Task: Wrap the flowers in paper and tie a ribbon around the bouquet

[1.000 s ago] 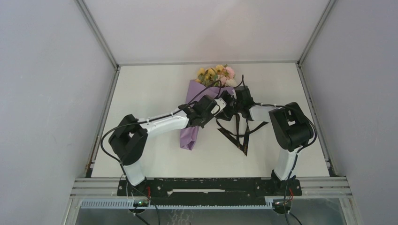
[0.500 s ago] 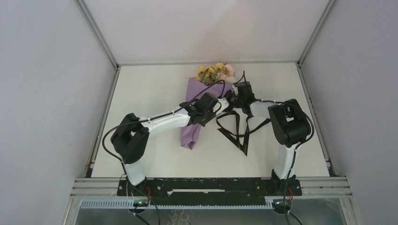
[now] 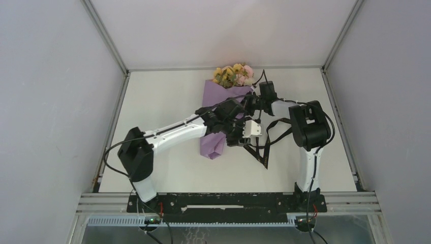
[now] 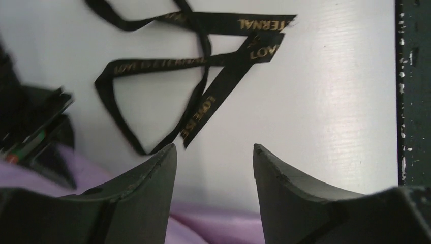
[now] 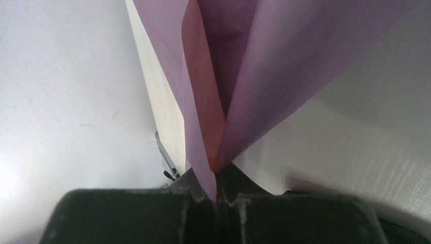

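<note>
On the counter [image 3: 162, 101], your right jaws pinch the paper [image 5: 284, 61]; left jaws hang spread above the ribbon [image 4: 254, 23]. Tying looks due, so grasp an end.

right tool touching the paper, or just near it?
Touching. The right wrist view shows the right tool shut on a fold of the paper, with the sheet pinched in it and no gap.

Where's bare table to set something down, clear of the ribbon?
Bare table left of the bouquet, behind the left arm; also the near strip in front of the ribbon. Crowded: centre-right, where left tool, right tool, ribbon and bouquet meet.
</note>
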